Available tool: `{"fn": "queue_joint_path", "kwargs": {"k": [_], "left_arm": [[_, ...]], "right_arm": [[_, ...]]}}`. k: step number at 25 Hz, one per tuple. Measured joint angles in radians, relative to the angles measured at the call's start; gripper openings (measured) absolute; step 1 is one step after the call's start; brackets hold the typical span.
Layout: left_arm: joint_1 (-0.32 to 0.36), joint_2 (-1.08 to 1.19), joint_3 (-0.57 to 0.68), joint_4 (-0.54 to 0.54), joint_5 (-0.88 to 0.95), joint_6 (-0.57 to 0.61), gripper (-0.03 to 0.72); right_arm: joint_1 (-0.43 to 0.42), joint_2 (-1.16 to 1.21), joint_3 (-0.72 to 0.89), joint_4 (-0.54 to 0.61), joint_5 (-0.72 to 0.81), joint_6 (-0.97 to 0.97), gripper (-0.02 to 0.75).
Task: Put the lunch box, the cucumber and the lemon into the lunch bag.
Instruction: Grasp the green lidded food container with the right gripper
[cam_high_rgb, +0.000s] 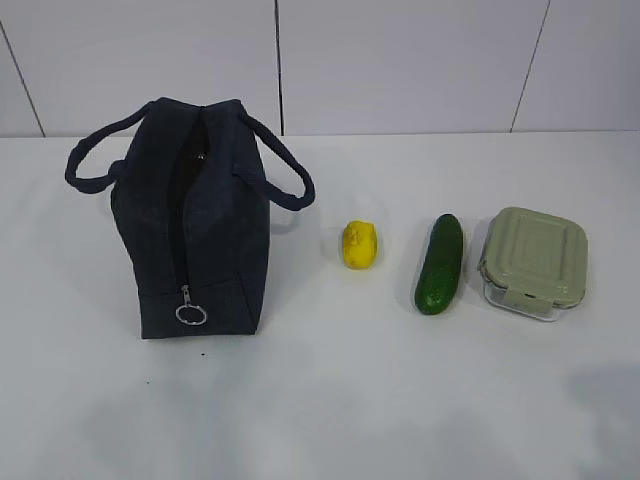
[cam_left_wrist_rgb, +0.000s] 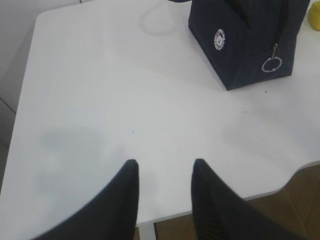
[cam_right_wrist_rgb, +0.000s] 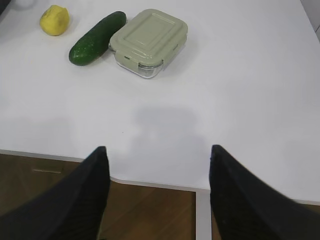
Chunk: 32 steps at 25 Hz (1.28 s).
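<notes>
The navy lunch bag (cam_high_rgb: 195, 220) stands on the white table (cam_high_rgb: 330, 400), zipper seemingly open with its ring pull (cam_high_rgb: 190, 314) at the near end, ready for loading. To its right, in a row, lie the lemon (cam_high_rgb: 360, 244), the cucumber (cam_high_rgb: 441, 263) and the green-lidded lunch box (cam_high_rgb: 532, 262), each apart and easy to reach. My left gripper (cam_left_wrist_rgb: 165, 167) and right gripper (cam_right_wrist_rgb: 157, 155) hover over the near table edge, fingers spread, holding nothing.
</notes>
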Motion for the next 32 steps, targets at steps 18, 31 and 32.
{"fn": "queue_joint_path", "kwargs": {"k": [18, 31, 32], "left_arm": [[0.000, 0.000, 0.000, 0.000, 0.000, 0.000, 0.239], [0.000, 0.000, 0.000, 0.000, 0.000, 0.000, 0.239], [0.000, 0.000, 0.000, 0.000, 0.000, 0.000, 0.239]], "right_arm": [[0.000, 0.000, 0.000, 0.000, 0.000, 0.000, 0.474], [0.000, 0.000, 0.000, 0.000, 0.000, 0.000, 0.474], [0.000, 0.000, 0.000, 0.000, 0.000, 0.000, 0.474]]}}
